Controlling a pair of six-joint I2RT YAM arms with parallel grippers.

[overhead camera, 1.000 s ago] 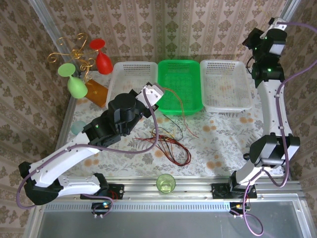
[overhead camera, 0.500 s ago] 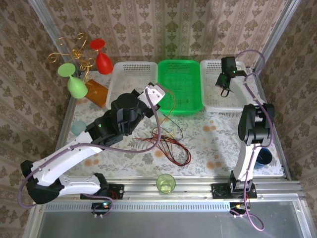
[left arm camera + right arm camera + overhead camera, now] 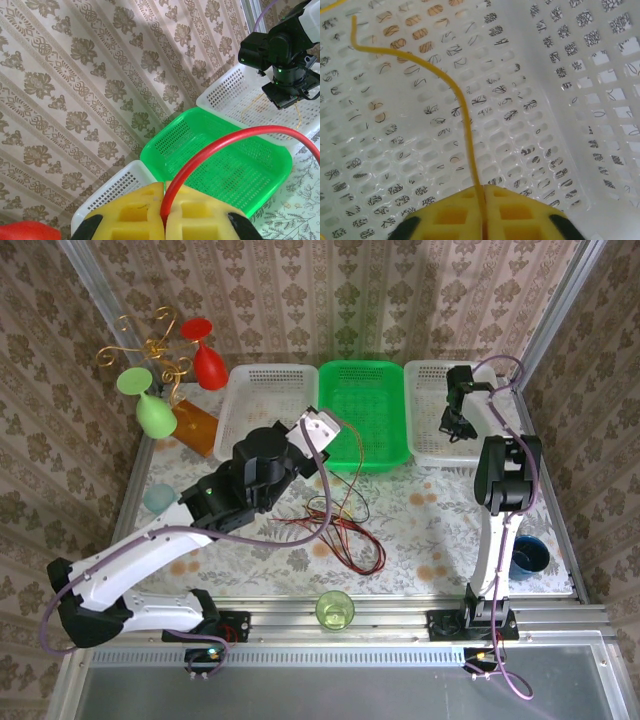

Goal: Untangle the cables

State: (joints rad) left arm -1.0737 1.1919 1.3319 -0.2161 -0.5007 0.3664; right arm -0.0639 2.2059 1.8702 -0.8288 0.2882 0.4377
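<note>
The cables [image 3: 340,535] lie tangled on the worktop [image 3: 440,530], on the near side of the green basket [image 3: 340,366]. One red cable [image 3: 225,145] is pinched in the left jaws, shut tight beside that basket. The right jaws, closed, pinch a yellow cable [image 3: 462,115] inside the right-hand white basket [image 3: 560,100].

I saw the cables [image 3: 340,535] sprawled just on the near side of the green basket [image 3: 365,412], and the left arm [image 3: 230,495] slanted across its near-left approach. A white basket [image 3: 262,390] sat just beside its left wall. A second white basket [image 3: 430,430], under the right arm [image 3: 500,472], sat beside its right wall. Bare table [image 3: 435,525] lay open to its near right.
</note>
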